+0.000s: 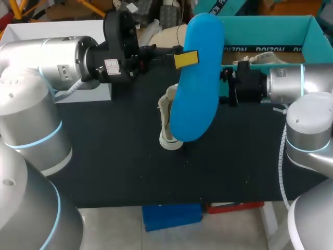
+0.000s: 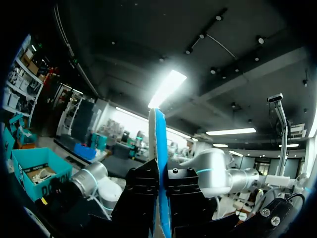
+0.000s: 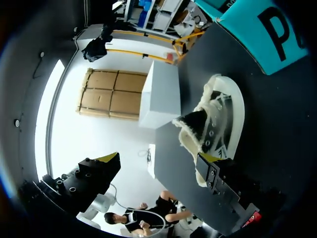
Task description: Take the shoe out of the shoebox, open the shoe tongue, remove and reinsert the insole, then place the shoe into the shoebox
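A big blue insole (image 1: 197, 88) hangs high over the middle of the black table, and my left gripper (image 1: 186, 59) is shut on its edge. In the left wrist view the insole (image 2: 160, 144) stands edge-on between the closed black fingers (image 2: 141, 193). Under it a cream shoe (image 1: 167, 117) with fleecy lining rests on the table. My right gripper (image 3: 159, 158) is wide open; both yellow-tipped fingers are clear of the shoe (image 3: 220, 119). The teal shoebox (image 1: 270, 26) stands at the back right.
A white box (image 1: 96, 91) sits at the table's back left, behind my left arm. My right arm (image 1: 294, 86) lies along the shoebox's front wall. The black table top (image 1: 114, 156) runs to its front edge, with a blue item (image 1: 171, 216) below.
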Motion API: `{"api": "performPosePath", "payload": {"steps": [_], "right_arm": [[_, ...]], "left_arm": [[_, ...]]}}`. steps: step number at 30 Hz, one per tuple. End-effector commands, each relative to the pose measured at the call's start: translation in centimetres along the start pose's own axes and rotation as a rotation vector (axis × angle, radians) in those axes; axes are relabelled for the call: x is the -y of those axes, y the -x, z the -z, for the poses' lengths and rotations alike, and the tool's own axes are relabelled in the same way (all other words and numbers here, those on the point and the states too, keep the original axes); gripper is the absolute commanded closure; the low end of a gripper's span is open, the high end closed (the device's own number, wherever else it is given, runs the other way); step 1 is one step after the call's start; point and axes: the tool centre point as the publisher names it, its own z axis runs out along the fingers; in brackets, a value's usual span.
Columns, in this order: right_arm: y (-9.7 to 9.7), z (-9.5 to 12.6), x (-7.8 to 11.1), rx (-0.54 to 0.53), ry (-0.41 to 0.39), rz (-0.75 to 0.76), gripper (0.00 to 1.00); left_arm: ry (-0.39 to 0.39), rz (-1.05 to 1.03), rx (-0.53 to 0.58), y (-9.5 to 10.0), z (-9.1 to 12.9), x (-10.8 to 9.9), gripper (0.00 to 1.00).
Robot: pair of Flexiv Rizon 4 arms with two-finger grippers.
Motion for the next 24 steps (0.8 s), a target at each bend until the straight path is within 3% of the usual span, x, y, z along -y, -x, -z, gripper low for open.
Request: {"api": "performPosePath", "payload": {"steps": [1,6,10,12,19,24], "right_arm": [[0.1,-0.1,0.4,-0.200,0.023,0.011,0.00],[0.1,-0.1,0.4,-0.200,0.023,0.011,0.00],[0.1,-0.1,0.4,-0.200,0.023,0.011,0.00],[0.1,-0.1,0.4,-0.200,0.023,0.011,0.00],[0.1,-0.1,0.4,-0.200,0.023,0.011,0.00],[0.1,-0.1,0.4,-0.200,0.023,0.011,0.00]], "left_arm": [[0.000,-0.001,0.003,0.0,-0.1,-0.1,1.00],[0.009,-0.166,-0.031,0.4,-0.5,-0.3,1.00],[0.038,-0.304,-0.052,1.0,-0.4,-1.5,1.00],[0.088,-0.347,-0.053,1.5,-0.4,-2.6,1.00],[0.117,-0.344,-0.067,4.1,0.2,-6.7,1.00],[0.091,-0.278,-0.046,6.0,1.1,-9.2,1.00]]}}
